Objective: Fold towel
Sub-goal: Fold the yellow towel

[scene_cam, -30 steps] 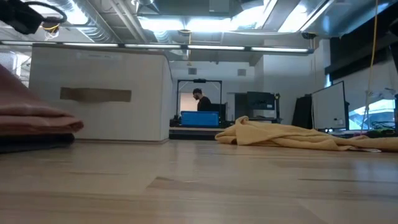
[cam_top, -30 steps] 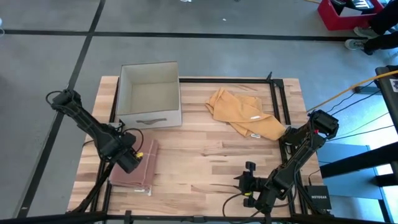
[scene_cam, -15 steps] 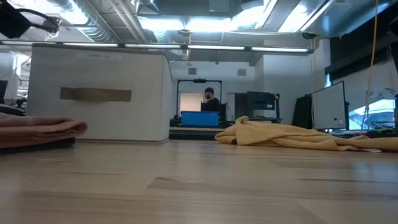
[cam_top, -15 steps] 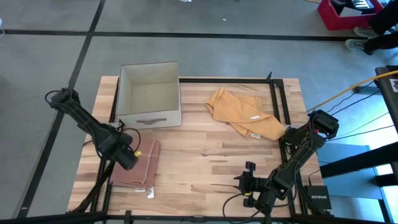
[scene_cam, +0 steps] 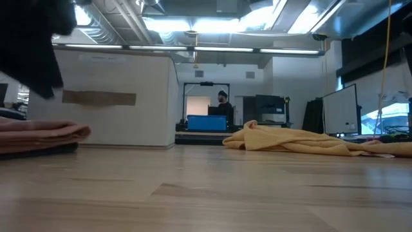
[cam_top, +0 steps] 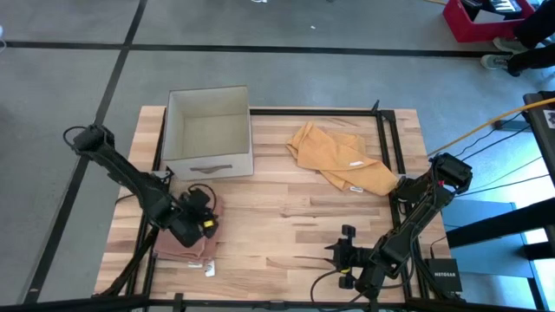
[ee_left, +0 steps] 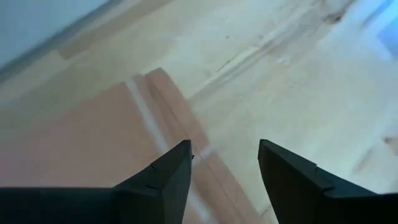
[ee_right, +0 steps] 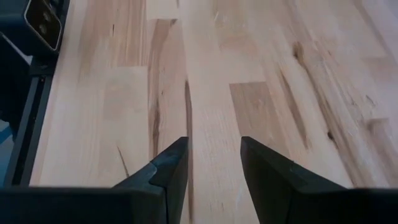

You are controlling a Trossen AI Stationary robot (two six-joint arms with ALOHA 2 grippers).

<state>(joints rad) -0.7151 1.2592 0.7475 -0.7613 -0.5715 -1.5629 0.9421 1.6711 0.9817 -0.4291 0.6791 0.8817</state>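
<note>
Brown towel [cam_top: 186, 238]: folded, flat near counter [cam_top: 286, 225] left front corner. Left hand [cam_top: 205, 222]: just let go, fingers now apart, hovering over towel's right edge; fold likely done. Yellow towel [cam_top: 340, 158]: crumpled, back right, unfolded. Right hand [cam_top: 344, 251]: fingers apart, empty, front edge.

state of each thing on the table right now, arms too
brown towel: folded, lying flat near the table's left front corner
yellow towel: crumpled, unfolded
box: upright, open top
left tool: open, empty, above the brown towel's edge
right tool: open, empty, over bare wood
</note>
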